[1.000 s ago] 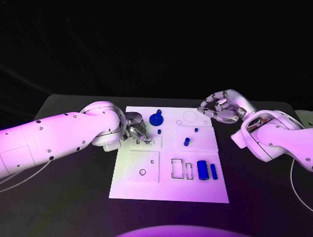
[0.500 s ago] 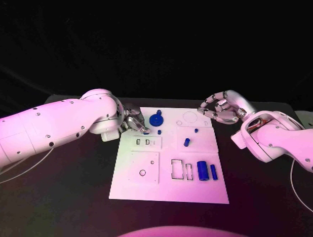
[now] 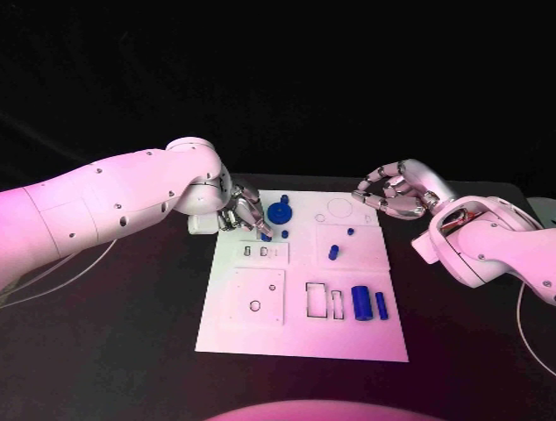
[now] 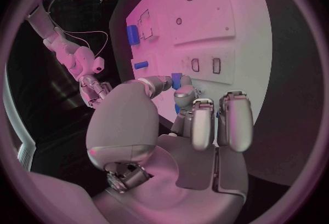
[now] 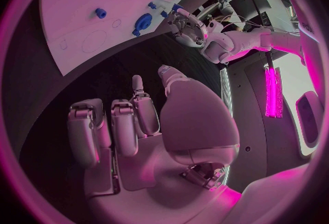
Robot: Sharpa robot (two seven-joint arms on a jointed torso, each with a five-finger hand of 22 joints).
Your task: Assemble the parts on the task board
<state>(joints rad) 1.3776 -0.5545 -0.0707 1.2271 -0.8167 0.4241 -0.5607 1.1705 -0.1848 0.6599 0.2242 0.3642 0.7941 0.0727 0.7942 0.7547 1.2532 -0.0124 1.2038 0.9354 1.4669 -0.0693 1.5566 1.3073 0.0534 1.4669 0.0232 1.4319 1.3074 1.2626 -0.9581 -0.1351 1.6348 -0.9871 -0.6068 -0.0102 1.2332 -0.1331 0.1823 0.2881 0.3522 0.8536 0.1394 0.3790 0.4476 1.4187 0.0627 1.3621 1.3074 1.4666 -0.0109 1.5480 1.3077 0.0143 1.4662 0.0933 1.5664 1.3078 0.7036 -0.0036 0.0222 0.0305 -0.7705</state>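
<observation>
left hand at the gear, right hand idle off the far corner

the black table (image 3: 126, 351) carries the white task board (image 3: 306, 289) in its middle. the left arm (image 3: 89, 219) reaches in across the board's left edge toward the far end, and the right arm (image 3: 506, 246) sits past the board's right edge.

the left hand (image 3: 243, 213) hangs over the board's far left corner, its fingertips (image 3: 263, 230) pointing down just beside a round blue gear (image 3: 280, 210). in the left wrist view the fingers (image 4: 205, 120) are bunched together around something small and blue (image 4: 177, 79), but i cannot tell whether it is actually gripped. the right hand (image 3: 392, 193) floats just off the board's far right corner, fingers curled loosely inward with gaps between them, holding nothing.

on the board, near the right edge and toward the near end, a fat blue cylinder (image 3: 360, 303) lies beside a thinner blue bar (image 3: 381, 304), with two empty rectangular outlines (image 3: 317, 299) just left of them. further up the middle is a short blue peg (image 3: 332, 253), then a smaller blue peg (image 3: 350, 231), and another small one (image 3: 286, 235) close to the left hand's fingertips. the near left panel has a small round hole (image 3: 254, 305).
</observation>
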